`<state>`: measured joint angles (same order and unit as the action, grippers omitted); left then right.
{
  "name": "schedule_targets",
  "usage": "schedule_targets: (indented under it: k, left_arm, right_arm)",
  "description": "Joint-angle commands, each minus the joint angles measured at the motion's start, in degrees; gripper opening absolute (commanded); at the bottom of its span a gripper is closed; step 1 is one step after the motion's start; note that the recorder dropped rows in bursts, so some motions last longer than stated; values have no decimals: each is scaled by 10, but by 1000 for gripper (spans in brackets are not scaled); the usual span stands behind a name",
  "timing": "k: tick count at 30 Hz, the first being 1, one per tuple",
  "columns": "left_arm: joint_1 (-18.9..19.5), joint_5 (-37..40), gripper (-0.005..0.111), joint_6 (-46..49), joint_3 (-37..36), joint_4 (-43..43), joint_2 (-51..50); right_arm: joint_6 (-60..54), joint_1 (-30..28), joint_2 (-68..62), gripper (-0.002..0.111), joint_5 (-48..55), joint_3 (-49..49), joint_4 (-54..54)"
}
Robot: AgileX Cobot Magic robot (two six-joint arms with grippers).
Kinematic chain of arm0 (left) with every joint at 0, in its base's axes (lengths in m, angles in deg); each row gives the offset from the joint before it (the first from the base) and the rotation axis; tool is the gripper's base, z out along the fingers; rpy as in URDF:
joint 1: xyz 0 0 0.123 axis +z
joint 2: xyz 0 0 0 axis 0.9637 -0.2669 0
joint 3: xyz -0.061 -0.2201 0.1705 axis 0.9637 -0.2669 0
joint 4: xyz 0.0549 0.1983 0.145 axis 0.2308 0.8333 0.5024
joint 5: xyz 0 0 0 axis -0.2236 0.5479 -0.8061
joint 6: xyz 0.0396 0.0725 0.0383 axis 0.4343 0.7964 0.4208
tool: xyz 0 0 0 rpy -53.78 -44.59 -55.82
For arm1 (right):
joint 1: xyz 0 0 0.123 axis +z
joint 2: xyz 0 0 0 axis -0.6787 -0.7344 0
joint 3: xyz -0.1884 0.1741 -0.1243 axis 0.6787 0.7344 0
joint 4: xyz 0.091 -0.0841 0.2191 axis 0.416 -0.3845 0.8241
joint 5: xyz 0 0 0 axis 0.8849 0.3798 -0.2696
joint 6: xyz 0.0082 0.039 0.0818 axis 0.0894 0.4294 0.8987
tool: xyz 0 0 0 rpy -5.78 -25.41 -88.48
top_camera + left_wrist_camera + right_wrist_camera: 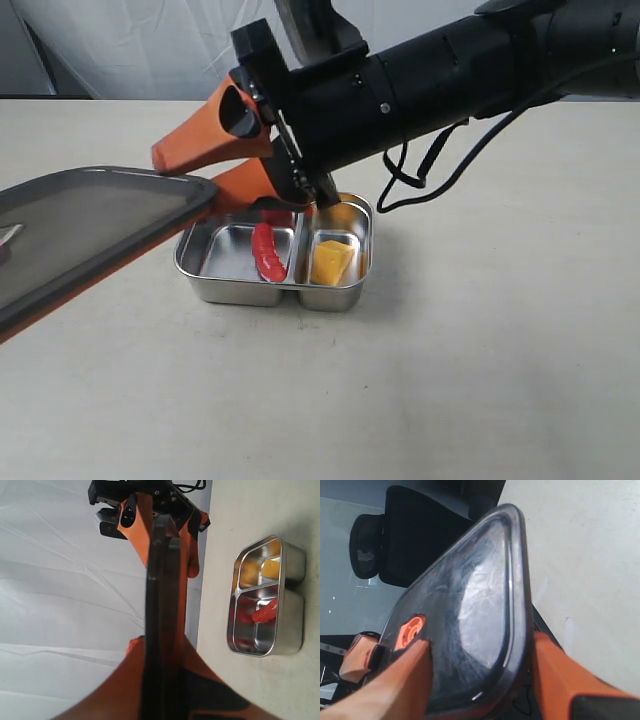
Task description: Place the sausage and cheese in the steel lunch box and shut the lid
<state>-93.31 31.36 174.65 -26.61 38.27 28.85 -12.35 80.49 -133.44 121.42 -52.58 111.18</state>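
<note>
On the pale surface [480, 380] the bulkiest thing is the right arm [450, 80], reaching in across the middle. Next comes the lid [90, 220], held in the air left of the steel lunch box [240, 290]. It is tilted, with its nearer end just over the box's left end and not seated on it.

The box stands open on the surface. The left gripper [160, 645] is clenched on the lid's outer end, one finger on each face. The right gripper [480, 645] has its jaws parted astride the lid's other end, one finger over it and one under. I cannot tell whether they bear on it.

The cheese [332, 262] sits in the right compartment. The sausage [268, 252] lies in the left one, beside the divider. Both are already in place.

The lid looks light, thin and stiff, and its glossy plastic is likely slippery. It is best pinched at the rim of a short end, clear of the small orange valve tab [410, 632], and kept level. The light steel box may skate when pressed.
</note>
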Motion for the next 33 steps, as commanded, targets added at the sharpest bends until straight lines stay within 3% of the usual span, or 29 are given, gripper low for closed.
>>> schedule_targets:
  k: [1,7,11,14,18,22,24,28,33]
  left_arm:
    - [-2,-4,0,17,4,-42,1]
    - [-2,2,0,47,4,-129,1]
    - [-2,19,0,47,4,-108,1]
    - [-2,37,0,37,4,-76,1]
    - [-2,56,0,14,4,-15,1]
    - [-2,59,1,-22,4,0,1]
    - [-2,64,10,-22,4,0,1]
    - [-3,71,53,-70,4,1,1]
    - [-21,95,57,-125,4,60,1]
  right_arm:
    - [-2,23,1,55,8,0,13]
    - [-2,30,-1,55,8,0,19]
    - [-6,30,-6,53,8,0,28]
    - [-7,30,-6,35,8,0,26]
    - [-15,30,-6,1,8,0,6]
    - [-25,30,-6,0,8,0,-25]
    - [-37,30,-6,0,8,0,-26]
    - [-41,30,-6,0,1,0,-23]
    - [-53,29,5,0,-35,0,-20]
